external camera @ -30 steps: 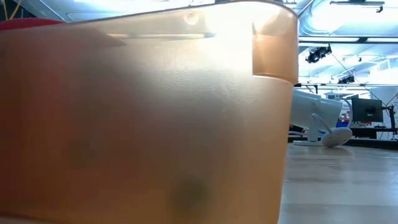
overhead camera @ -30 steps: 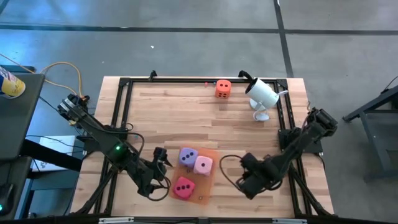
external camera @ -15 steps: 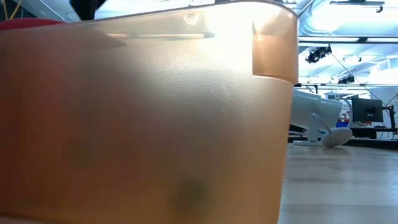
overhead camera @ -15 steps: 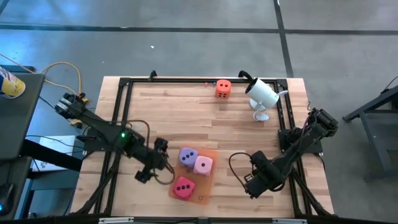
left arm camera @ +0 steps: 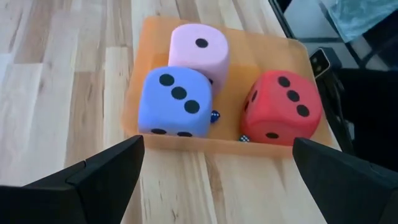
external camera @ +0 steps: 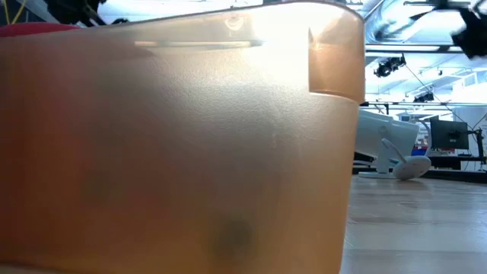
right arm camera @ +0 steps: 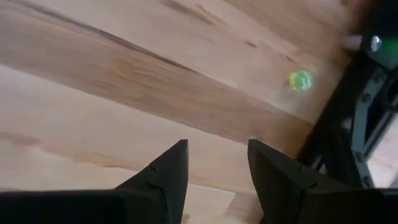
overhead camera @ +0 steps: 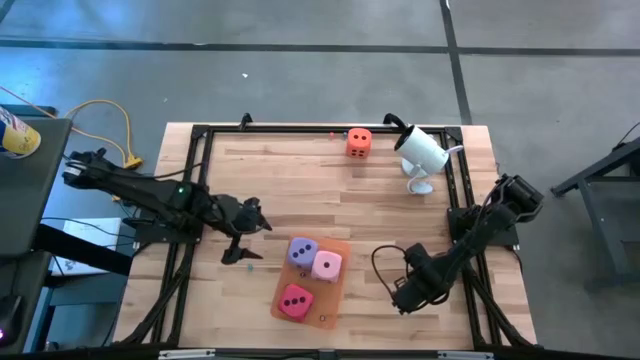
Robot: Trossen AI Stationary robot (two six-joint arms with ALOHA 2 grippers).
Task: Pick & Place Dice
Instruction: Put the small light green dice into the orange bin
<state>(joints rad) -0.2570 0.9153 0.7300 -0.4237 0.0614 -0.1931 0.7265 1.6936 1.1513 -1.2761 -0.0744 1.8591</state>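
Observation:
Three dice sit on the shallow orange tray at the table's near middle: purple, pink and red. The orange die rests alone on the wood by the far edge. My left gripper hangs open just left of the tray, its fingers spread wide and pointing at the dice. My right gripper is low over bare wood right of the tray, open.
A white mug stands at the far right, next to the orange die. A black frame runs round the table. The tray's translucent edge fills most of the low view. Bare wood lies between the tray and the far edge.
My left gripper has drawn back from the tray's near-left side toward the far edge, and its arm has swung out to the left. The dice and the tray have stayed where they were.

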